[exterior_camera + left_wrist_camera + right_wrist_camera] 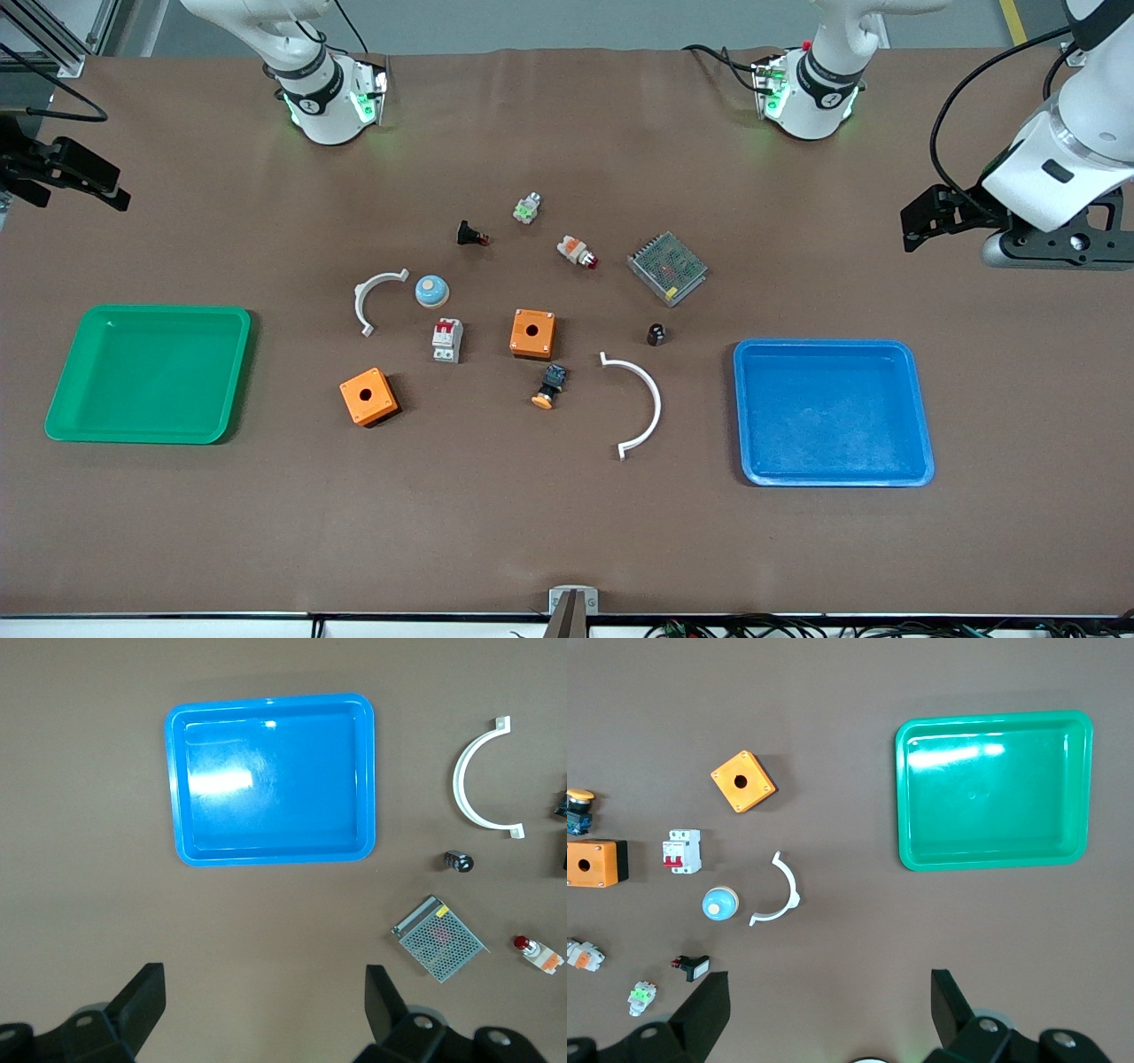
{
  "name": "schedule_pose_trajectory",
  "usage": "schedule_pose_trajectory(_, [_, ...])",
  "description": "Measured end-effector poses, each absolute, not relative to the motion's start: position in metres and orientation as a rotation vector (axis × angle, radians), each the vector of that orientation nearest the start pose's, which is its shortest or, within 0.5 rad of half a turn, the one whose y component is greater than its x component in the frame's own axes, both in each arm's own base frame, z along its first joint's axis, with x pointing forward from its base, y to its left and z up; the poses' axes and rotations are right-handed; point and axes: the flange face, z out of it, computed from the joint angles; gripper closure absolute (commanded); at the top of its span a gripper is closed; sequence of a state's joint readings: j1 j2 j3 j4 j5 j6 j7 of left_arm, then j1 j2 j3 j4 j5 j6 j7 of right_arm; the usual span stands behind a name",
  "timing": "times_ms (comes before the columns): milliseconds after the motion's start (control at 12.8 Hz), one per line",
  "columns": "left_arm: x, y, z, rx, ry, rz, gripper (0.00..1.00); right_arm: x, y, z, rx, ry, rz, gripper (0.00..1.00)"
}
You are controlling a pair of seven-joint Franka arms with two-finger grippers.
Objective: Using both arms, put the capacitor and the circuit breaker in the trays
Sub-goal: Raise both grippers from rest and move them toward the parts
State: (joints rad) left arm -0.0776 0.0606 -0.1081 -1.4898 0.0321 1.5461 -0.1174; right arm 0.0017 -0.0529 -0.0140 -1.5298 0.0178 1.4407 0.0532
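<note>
The capacitor (pixel 656 334), a tiny black stubby cylinder, lies on the brown table between the mesh-topped metal box and the blue tray (pixel 833 344); it also shows in the left wrist view (pixel 458 861). The circuit breaker (pixel 446 340), white-grey with red levers, lies near the middle beside an orange box; the right wrist view shows it too (pixel 682 851). My left gripper (pixel 912 229) is open and empty, high over the left arm's end of the table (pixel 266 1010). My right gripper (pixel 115 188) is open and empty, high over the right arm's end (pixel 831 1010).
A green tray (pixel 151 310) lies at the right arm's end. Two orange boxes (pixel 532 333) (pixel 368 396), two white arcs (pixel 376 297) (pixel 642 408), a metal mesh box (pixel 667 268), a blue dome (pixel 431 291) and several buttons and lamps lie in the middle.
</note>
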Motion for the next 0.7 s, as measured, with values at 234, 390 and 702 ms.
schedule_pose_trajectory(234, [0.562, -0.097, 0.628, -3.114, 0.096, -0.001, 0.01, 0.531, 0.029, 0.641, -3.126, 0.051, 0.121, 0.00])
schedule_pose_trajectory(390, [0.559, -0.095, 0.630, -3.112, 0.092, 0.009, 0.01, 0.534, 0.043, 0.627, -3.128, 0.021, 0.150, 0.00])
schedule_pose_trajectory(702, [0.558, -0.087, 0.628, -3.154, 0.059, 0.036, 0.01, 0.535, 0.052, 0.611, -3.129, -0.002, 0.174, 0.00])
